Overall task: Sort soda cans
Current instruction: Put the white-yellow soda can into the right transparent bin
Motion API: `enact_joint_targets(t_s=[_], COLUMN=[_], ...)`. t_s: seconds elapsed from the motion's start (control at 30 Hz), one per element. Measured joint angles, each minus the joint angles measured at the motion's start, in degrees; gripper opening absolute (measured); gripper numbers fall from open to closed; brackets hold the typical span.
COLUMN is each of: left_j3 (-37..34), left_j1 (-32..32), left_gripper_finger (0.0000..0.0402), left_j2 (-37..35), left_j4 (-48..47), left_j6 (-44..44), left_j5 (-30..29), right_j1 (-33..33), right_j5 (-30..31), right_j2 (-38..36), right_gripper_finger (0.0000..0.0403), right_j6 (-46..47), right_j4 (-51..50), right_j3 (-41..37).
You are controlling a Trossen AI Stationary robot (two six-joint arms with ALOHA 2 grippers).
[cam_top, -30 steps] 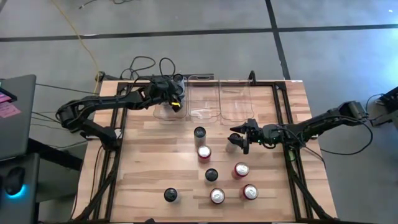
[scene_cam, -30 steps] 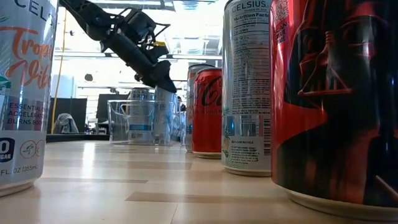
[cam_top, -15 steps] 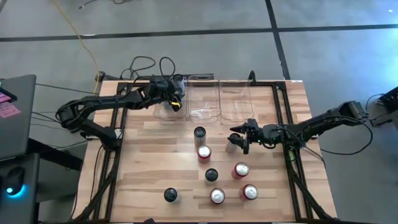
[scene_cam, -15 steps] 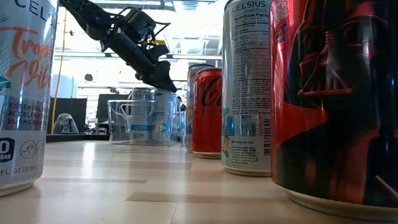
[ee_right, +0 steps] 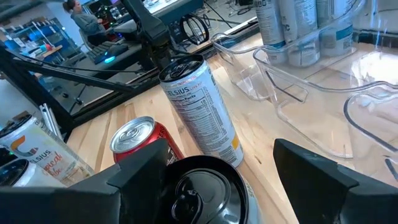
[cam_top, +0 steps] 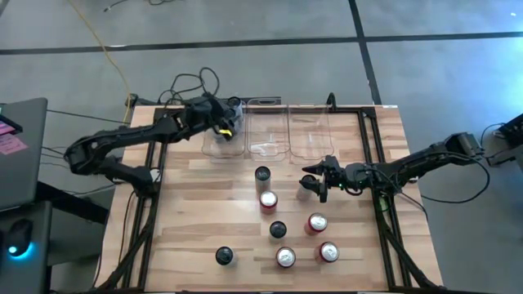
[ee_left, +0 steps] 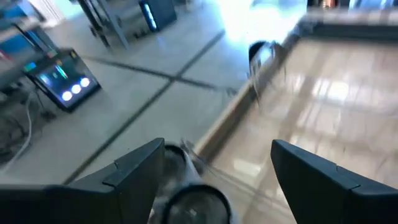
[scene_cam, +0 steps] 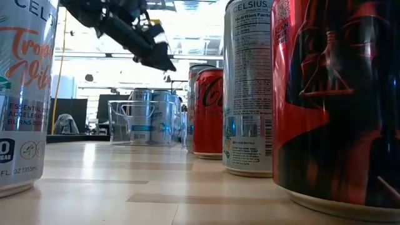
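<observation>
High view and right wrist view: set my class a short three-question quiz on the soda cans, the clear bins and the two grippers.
1. Count: how many red cylindrical soda cans with silver tops stand on the wooden table?
2. True or false: the middle clear plastic bin holds silver-grey cans.
3. Choose: which gripper has a dark-topped silver can between its fingers? A) left gripper B) right gripper C) neither

Key
1. Four.
2. False: the silver-grey cans stand in the left clear plastic bin; the middle one shows none.
3. B. The left gripper hangs open above the left bin.
</observation>
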Motion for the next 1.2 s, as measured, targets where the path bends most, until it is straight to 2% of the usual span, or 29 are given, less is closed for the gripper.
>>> enact_joint_targets(t_s=[0.17, 0.33, 0.4, 0.57, 0.7, 1.1, 1.2], left_j3=[0.0, 0.0, 0.0, 0.0, 0.0, -7.0, -8.5], left_j1=[0.0, 0.0, -0.3, -3.0, -6.9, -20.3, -23.3], left_gripper_finger=[0.029, 0.029, 0.029, 0.029, 0.029, 0.029, 0.029], left_j2=[-5.6, -10.7, -12.3, -15.4, -16.8, -18.3, -18.2], left_j4=[-2.3, -8.5, -11.1, -18.0, -21.1, -14.9, -13.4], left_j6=[-0.3, -1.9, -1.4, -2.0, -3.4, -8.5, -9.7], left_j5=[-0.2, -0.2, 0.1, 0.6, 0.6, -0.5, -0.6], right_j1=[0.0, 0.0, 0.1, 2.7, 5.1, 6.4, 6.3], right_j5=[0.0, 0.0, -0.1, -5.0, -5.1, -5.0, -4.9], right_j2=[0.0, 0.0, 0.0, 0.1, 0.1, 0.1, 0.0], right_gripper_finger=[0.0313, 0.0313, 0.0313, 0.0313, 0.0313, 0.0313, 0.0313], right_j6=[-0.2, -0.3, -1.7, -8.7, -12.4, -16.9, -17.6], right_j4=[0.4, 0.5, 1.0, 3.3, 4.9, 4.4, -0.2], right_j3=[0.0, 0.0, 0.0, 0.2, 1.5, 7.0, 9.6])
